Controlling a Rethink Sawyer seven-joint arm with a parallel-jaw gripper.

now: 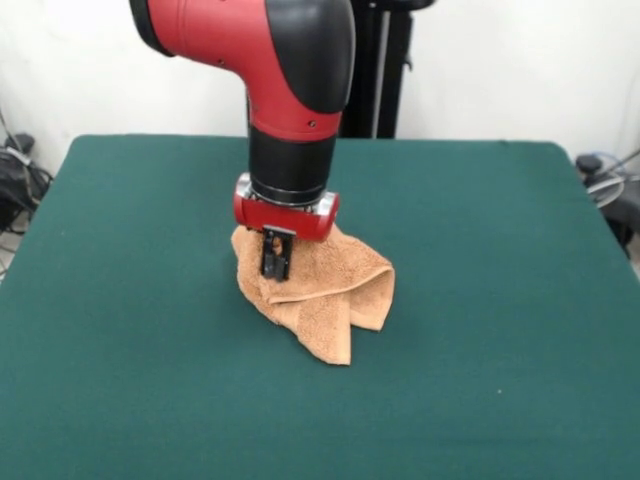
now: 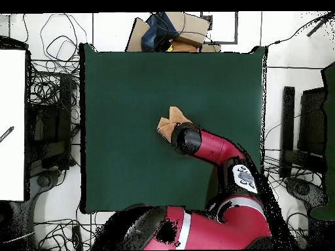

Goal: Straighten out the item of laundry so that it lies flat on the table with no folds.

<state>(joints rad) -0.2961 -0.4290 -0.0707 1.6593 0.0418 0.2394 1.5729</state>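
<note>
The light orange-tan towel (image 1: 335,290) lies crumpled near the middle of the dark green table (image 1: 480,250), folded over itself with a corner pointing toward the front edge. My gripper (image 1: 275,268) points straight down onto the towel's upper left part, with its fingers close together and pinching the cloth, which bunches up around them. In the overhead view, the towel (image 2: 170,121) shows partly beside the arm's wrist (image 2: 188,139), which hides the gripper and the rest of the cloth. The table (image 2: 124,98) extends widely around the towel.
The red and black arm (image 1: 290,60) comes down over the table's middle. A black stand (image 1: 380,70) rises behind the far edge. In the overhead view, cardboard boxes (image 2: 183,29) sit beyond one table edge and cables (image 2: 49,85) lie on the floor beside it.
</note>
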